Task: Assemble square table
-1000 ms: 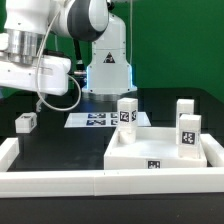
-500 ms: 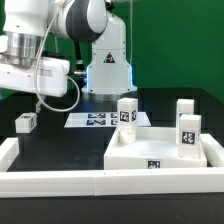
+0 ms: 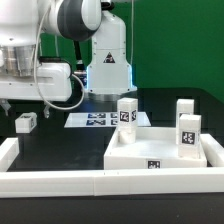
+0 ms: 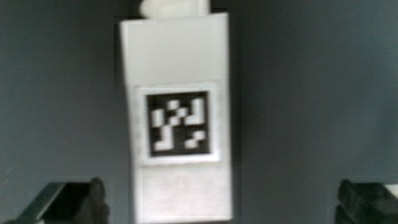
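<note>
One leg [image 4: 178,110] centred below the open gripper [image 4: 217,205], lying flat on the table at the exterior view's far left [image 3: 26,122]; long axis across the line between the fingertips [image 4: 68,203], jaws spread wider than the leg. Three legs upright in the tabletop [image 3: 160,158], near right: one [image 3: 127,113] at its left, two [image 3: 187,130] at its right.
</note>
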{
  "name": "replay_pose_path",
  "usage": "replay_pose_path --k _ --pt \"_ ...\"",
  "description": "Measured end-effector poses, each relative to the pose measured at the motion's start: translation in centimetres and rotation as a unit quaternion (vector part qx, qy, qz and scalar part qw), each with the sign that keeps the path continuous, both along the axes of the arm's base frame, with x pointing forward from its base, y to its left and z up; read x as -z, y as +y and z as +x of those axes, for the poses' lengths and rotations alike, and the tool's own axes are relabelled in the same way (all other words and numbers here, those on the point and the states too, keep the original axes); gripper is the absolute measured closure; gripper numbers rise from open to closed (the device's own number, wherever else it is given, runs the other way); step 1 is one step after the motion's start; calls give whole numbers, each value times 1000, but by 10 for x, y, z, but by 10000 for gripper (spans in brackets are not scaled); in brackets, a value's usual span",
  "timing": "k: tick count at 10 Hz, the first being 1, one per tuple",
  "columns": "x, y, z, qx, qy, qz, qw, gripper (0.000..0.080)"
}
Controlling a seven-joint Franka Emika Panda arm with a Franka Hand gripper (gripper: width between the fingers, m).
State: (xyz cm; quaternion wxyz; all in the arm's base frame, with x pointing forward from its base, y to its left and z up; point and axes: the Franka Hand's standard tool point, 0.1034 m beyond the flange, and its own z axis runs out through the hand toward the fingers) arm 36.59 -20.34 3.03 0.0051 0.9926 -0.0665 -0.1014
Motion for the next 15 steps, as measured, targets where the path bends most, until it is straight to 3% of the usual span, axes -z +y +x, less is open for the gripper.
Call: replay_pose_path --k 6,10,14,15 --pt "-3 -15 -1 5 190 39 981 150" --pt "1 -14 -1 1 205 40 978 150" --pt "11 -10 -13 5 212 33 977 150" --pt "10 -8 -18 9 237 43 970 150"
